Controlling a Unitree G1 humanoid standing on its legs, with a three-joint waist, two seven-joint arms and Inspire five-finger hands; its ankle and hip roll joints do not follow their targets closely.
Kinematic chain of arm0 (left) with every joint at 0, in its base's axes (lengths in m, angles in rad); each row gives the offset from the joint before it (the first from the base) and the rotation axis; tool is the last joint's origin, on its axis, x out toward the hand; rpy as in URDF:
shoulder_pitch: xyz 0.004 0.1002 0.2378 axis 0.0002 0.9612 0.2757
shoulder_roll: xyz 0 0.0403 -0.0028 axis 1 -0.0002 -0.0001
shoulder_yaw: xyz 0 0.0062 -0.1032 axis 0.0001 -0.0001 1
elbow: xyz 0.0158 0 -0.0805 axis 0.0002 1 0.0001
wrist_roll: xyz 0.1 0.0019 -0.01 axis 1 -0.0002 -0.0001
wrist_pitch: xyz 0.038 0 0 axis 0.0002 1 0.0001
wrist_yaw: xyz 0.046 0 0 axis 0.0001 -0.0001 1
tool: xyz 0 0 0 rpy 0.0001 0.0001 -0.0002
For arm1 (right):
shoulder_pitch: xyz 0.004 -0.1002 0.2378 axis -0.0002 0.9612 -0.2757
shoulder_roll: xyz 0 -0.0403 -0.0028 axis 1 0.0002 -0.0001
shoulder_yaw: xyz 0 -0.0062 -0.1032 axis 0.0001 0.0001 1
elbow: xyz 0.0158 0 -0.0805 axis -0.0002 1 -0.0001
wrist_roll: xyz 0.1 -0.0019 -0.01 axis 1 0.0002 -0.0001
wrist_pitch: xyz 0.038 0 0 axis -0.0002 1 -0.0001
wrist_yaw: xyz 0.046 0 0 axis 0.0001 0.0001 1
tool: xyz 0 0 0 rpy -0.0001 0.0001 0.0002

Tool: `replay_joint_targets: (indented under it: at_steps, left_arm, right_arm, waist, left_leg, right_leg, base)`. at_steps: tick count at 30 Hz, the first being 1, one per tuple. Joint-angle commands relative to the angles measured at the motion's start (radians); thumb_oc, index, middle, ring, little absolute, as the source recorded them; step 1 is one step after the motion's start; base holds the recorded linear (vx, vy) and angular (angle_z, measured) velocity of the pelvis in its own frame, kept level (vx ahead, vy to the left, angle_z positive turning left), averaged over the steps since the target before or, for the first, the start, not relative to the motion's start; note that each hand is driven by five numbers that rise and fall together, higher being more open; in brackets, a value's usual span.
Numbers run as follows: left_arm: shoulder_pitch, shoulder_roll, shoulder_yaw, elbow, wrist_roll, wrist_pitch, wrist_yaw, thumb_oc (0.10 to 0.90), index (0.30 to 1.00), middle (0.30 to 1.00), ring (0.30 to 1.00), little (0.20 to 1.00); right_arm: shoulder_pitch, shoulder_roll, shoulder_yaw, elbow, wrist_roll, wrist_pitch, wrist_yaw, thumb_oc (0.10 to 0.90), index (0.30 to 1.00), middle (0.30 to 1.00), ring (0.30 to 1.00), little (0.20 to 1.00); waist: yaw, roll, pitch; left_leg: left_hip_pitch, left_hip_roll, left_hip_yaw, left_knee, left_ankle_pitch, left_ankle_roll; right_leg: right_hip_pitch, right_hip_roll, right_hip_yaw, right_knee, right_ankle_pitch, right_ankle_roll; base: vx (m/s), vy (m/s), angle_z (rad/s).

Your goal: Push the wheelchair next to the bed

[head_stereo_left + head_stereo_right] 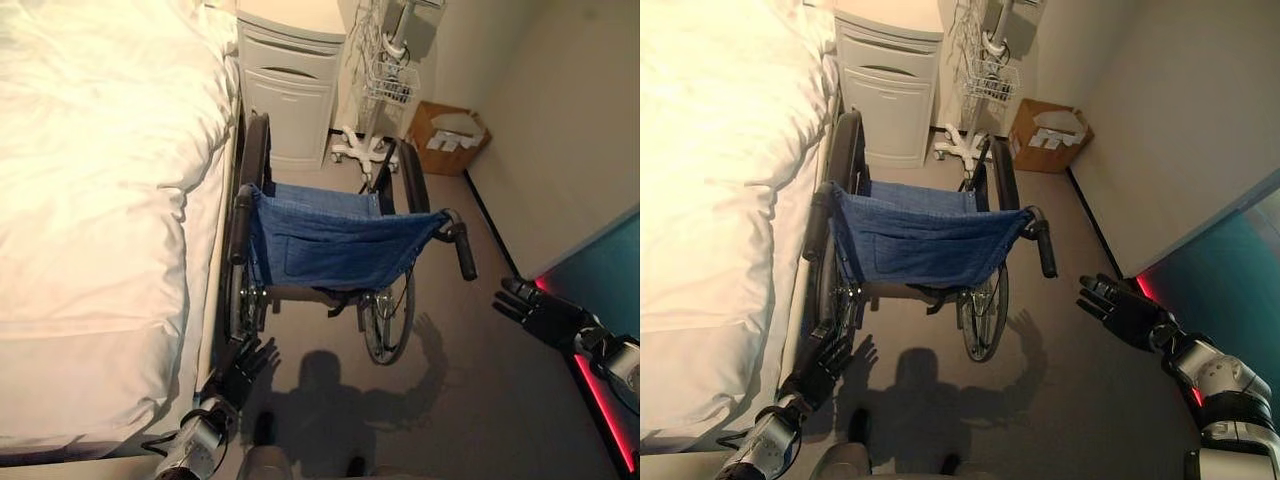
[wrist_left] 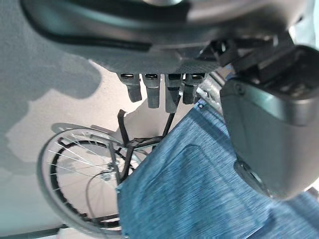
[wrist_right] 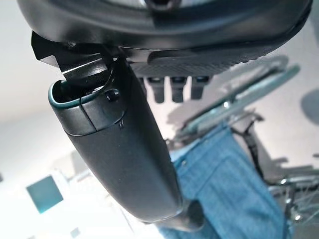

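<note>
Grey carpeted floor (image 1: 470, 400) fills the lower part of the frame, running up between a bed on the left and a pale wall on the right.

At the lower left, the left hand (image 1: 238, 368) hangs just behind the wheelchair's left rear wheel, close to the bed's edge, with its fingers straight and spread and nothing in them. At the right edge, the right hand (image 1: 538, 312) hovers with fingers extended toward the wheelchair, apart from the right push handle (image 1: 465, 254) and below and right of it; it holds nothing either.

In mid-frame stands the black-framed wheelchair with a blue denim sling back (image 1: 335, 240), seen from behind. Its left side lies tight along the bed with white bedding (image 1: 90, 200), which takes up the whole left of the frame. The right spoked wheel (image 1: 388, 315) stands free on the floor.

Farther up, a white bedside cabinet (image 1: 290, 90) sits at the head of the bed, just beyond the wheelchair. To its right is a white wheeled stand with a wire basket (image 1: 385, 85), and in the upper right corner a brown cardboard box (image 1: 448, 135) rests against the wall.
</note>
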Motion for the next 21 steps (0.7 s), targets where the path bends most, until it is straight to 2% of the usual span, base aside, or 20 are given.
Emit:
replay_joint_targets:
  at_steps: [1, 4, 6, 7, 8, 10, 12, 13, 14, 17, 18, 21]
  left_arm:
    - [-0.023, -0.025, -0.02, -0.025, 0.037, -0.047, -0.058, 0.8, 0.9, 0.9, 0.9, 0.9]
    - [-0.026, -0.031, -0.025, -0.013, 0.098, -0.065, -0.061, 0.8, 0.9, 0.9, 0.9, 0.9]
    - [-0.027, -0.033, -0.032, -0.007, 0.142, -0.077, -0.051, 0.8, 0.9, 0.9, 0.9, 0.9]
    - [-0.026, -0.039, -0.04, 0.0, 0.192, -0.079, -0.047, 0.8, 0.9, 0.9, 0.9, 0.9]
    - [-0.025, -0.042, -0.045, 0.001, 0.203, -0.079, -0.044, 0.8, 0.9, 0.9, 0.9, 0.9]
    - [-0.022, -0.06, -0.064, 0.008, 0.255, -0.09, -0.037, 0.8, 0.9, 0.9, 0.9, 0.9]
    - [-0.017, -0.079, -0.076, 0.012, 0.277, -0.098, -0.037, 0.8, 0.9, 0.9, 0.9, 0.9]
    - [-0.01, -0.101, -0.093, 0.017, 0.303, -0.12, -0.031, 0.8, 0.9, 0.9, 0.9, 0.9]
    - [-0.009, -0.116, -0.105, 0.019, 0.316, -0.134, -0.023, 0.8, 0.9, 0.9, 0.9, 0.9]
    - [-0.002, -0.138, -0.14, 0.02, 0.36, -0.165, -0.011, 0.8, 0.9, 0.9, 0.9, 0.9]
    - [-0.002, -0.149, -0.156, 0.025, 0.384, -0.18, -0.004, 0.8, 0.9, 0.9, 0.9, 0.9]
    - [0.001, -0.174, -0.186, 0.029, 0.396, -0.193, 0.02, 0.8, 0.9, 0.9, 0.9, 0.9]
  right_arm:
    - [-0.04, -0.135, -0.024, 0.019, -0.082, -0.095, 0.113, 0.8, 0.9, 0.9, 0.9, 0.9]
    - [0.009, -0.068, -0.019, 0.029, -0.112, -0.175, 0.174, 0.8, 0.9, 0.9, 0.9, 0.9]
    - [0.024, -0.02, -0.009, 0.02, -0.09, -0.229, 0.154, 0.8, 0.9, 0.9, 0.9, 0.9]
    - [0.043, 0.054, 0.002, 0.014, -0.057, -0.295, 0.133, 0.8, 0.9, 0.9, 0.9, 0.9]
    - [0.049, 0.087, 0.006, 0.01, -0.066, -0.34, 0.119, 0.8, 0.9, 0.9, 0.9, 0.9]
    - [0.071, 0.204, 0.025, -0.005, -0.027, -0.466, 0.077, 0.8, 0.9, 0.9, 0.9, 0.9]
    - [0.085, 0.286, 0.047, -0.016, -0.013, -0.556, 0.054, 0.8, 0.9, 0.9, 0.9, 0.9]
    - [0.103, 0.378, 0.072, -0.018, -0.037, -0.629, 0.024, 0.8, 0.9, 0.9, 0.9, 0.9]
    - [0.116, 0.43, 0.096, -0.011, -0.043, -0.69, 0.015, 0.8, 0.9, 0.9, 0.9, 0.9]
    - [0.145, 0.535, 0.142, 0.0, -0.021, -0.765, 0.005, 0.8, 0.9, 0.9, 0.9, 0.9]
    - [0.157, 0.58, 0.159, 0.011, 0.009, -0.771, -0.003, 0.8, 0.9, 0.9, 0.9, 0.9]
    - [0.178, 0.626, 0.187, 0.036, 0.004, -0.791, -0.009, 0.8, 0.9, 0.9, 0.9, 0.9]
  waist:
    - [0.016, 0.042, -0.064]
    - [0.012, 0.049, -0.057]
    - [0.012, 0.054, -0.054]
    - [0.012, 0.062, -0.052]
    - [0.012, 0.067, -0.051]
    - [0.014, 0.085, -0.051]
    - [0.016, 0.1, -0.05]
    - [0.016, 0.117, -0.049]
    - [0.017, 0.129, -0.048]
    - [0.014, 0.154, -0.047]
    - [0.009, 0.167, -0.047]
    - [-0.001, 0.189, -0.045]
  left_leg:
    - [0.101, -0.044, 0.004, 0.031, -0.219, 0.043]
    - [0.101, -0.045, 0.002, 0.034, -0.22, 0.044]
    - [0.099, -0.045, 0.003, 0.036, -0.221, 0.044]
    - [0.096, -0.045, 0.004, 0.039, -0.223, 0.046]
    - [0.096, -0.046, 0.003, 0.039, -0.222, 0.046]
    - [0.093, -0.05, 0.001, 0.041, -0.222, 0.049]
    - [0.094, -0.051, 0.0, 0.043, -0.223, 0.051]
    - [0.095, -0.055, -0.003, 0.045, -0.225, 0.053]
    - [0.093, -0.057, -0.006, 0.046, -0.225, 0.055]
    - [0.092, -0.063, -0.012, 0.045, -0.224, 0.057]
    - [0.094, -0.066, -0.015, 0.043, -0.222, 0.057]
    - [0.097, -0.073, -0.018, 0.039, -0.218, 0.056]
  right_leg:
    - [-0.128, 0.052, 0.025, 0.079, 0.083, -0.026]
    - [-0.133, 0.054, 0.033, 0.079, 0.086, -0.023]
    - [-0.136, 0.054, 0.034, 0.08, 0.086, -0.023]
    - [-0.136, 0.055, 0.037, 0.078, 0.084, -0.023]
    - [-0.137, 0.055, 0.038, 0.077, 0.084, -0.023]
    - [-0.137, 0.053, 0.039, 0.076, 0.081, -0.023]
    - [-0.139, 0.049, 0.037, 0.079, 0.079, -0.023]
    - [-0.139, 0.045, 0.036, 0.081, 0.074, -0.022]
    - [-0.139, 0.042, 0.036, 0.083, 0.07, -0.023]
    - [-0.143, 0.04, 0.036, 0.088, 0.063, -0.026]
    - [-0.145, 0.039, 0.038, 0.09, 0.059, -0.028]
    - [-0.146, 0.036, 0.041, 0.093, 0.052, -0.033]
  base:
    - [0.0, 0.0, 0.0]
    - [-0.01, -0.01, 0.0]
    - [0.0, 0.0, 0.0]
    - [0.0, 0.0, 0.0]
    - [0.0, 0.0, 0.0]
    - [-0.01, 0.02, -0.07]
    - [0.0, 0.04, -0.06]
    - [0.0, 0.073, 0.03]
    - [0.0, 0.082, 0.05]
    - [0.0, 0.063, 0.04]
    - [0.01, 0.087, 0.06]
    - [0.01, 0.095, 0.05]
